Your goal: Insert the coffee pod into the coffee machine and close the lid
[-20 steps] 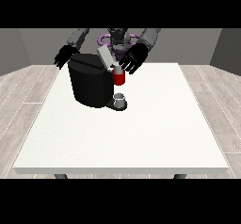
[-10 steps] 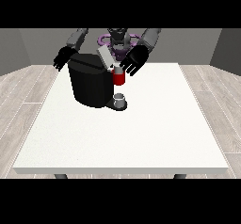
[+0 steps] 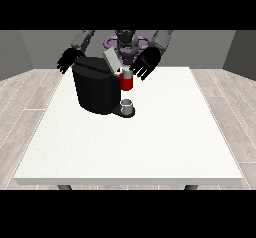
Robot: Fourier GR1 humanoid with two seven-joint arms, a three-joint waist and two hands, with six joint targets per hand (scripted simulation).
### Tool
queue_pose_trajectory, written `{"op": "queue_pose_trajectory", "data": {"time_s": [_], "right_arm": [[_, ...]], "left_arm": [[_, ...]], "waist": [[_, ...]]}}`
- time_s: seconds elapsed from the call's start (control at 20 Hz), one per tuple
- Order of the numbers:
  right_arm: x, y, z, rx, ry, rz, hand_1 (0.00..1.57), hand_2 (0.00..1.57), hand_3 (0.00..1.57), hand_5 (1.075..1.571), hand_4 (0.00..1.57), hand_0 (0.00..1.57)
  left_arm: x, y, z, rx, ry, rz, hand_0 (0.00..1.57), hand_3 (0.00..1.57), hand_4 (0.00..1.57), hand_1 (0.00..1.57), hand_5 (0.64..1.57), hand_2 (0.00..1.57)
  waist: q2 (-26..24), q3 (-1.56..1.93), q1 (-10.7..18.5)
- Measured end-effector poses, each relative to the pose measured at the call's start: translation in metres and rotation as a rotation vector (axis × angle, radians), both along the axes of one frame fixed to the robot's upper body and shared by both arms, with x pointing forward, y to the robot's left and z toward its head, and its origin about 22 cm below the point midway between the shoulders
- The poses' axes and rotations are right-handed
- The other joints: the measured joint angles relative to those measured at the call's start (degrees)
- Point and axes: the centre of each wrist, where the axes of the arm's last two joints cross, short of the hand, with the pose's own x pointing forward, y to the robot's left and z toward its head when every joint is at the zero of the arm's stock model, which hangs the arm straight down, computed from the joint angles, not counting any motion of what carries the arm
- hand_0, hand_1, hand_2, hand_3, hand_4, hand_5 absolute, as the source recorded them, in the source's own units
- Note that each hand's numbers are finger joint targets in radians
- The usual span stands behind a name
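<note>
Table: we see a large white rectangular table [image 3: 150,142] carrying everything; the task's things sit near its far edge, towards the far corner at the view's left.

Machine: the black, boxy coffee machine [image 3: 95,89] is the biggest thing on the table. We judge it heavy and rigid enough to stay put when pushed from above, with a smooth shell that gives little to hold.

Lid: a grey flat lid [image 3: 112,61] stands tilted up at the machine's top, so it is not closed. We judge it a stiff hinged flap, best pressed on its upper face and not pinched.

Hand at the view's right: this black hand [image 3: 146,63] hangs just beside the lid and above the red part, fingers spread and fairly straight. It appears to hold nothing; whether it touches the lid we cannot tell.

Hand at the view's left: this black hand [image 3: 67,60] hovers by the machine's far upper corner, fingers spread, holding nothing that we can see.

Brew head: a red cylindrical part [image 3: 127,82] juts from the machine's front.

Cup: a small grey cup [image 3: 127,105] sits on the machine's base under the red part.

Pod: we cannot make out a coffee pod. It may already lie under the lid, but that is hidden. We judge such a pod light, small and easily crushed, best held by its rim.
</note>
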Motion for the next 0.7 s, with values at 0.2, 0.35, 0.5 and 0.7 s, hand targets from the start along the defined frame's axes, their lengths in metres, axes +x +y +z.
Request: {"op": "queue_pose_trajectory", "data": {"time_s": [0.2,0.35,0.5,0.7], "right_arm": [[0.002,0.005,-0.001,0.002,-0.01,0.003,0.0,0.0,0.0,1.571,0.42,0.0],[0.001,0.006,-0.001,-0.007,-0.019,0.012,0.0,0.0,0.0,1.571,0.46,0.0],[0.002,0.005,-0.007,-0.005,-0.007,-0.007,0.0,0.0,0.0,1.571,0.41,0.0],[0.003,-0.001,-0.009,0.005,0.0,-0.013,0.0,0.0,0.0,1.571,0.35,0.0]], "left_arm": [[0.001,-0.005,0.003,0.016,0.002,-0.01,0.57,0.64,0.24,0.57,1.571,0.81],[0.0,-0.001,0.007,0.061,-0.002,-0.02,0.0,0.0,0.0,0.0,1.571,0.0],[0.001,-0.008,0.008,0.09,0.023,-0.029,0.0,0.0,0.0,0.0,1.571,0.0],[0.0,-0.005,0.007,0.113,0.04,-0.034,0.0,0.0,0.0,0.0,1.571,0.0]], "waist": [[0.21,-0.05,0.43],[0.71,-0.03,0.03],[0.45,-0.08,0.69],[0.11,-0.09,0.89]]}}
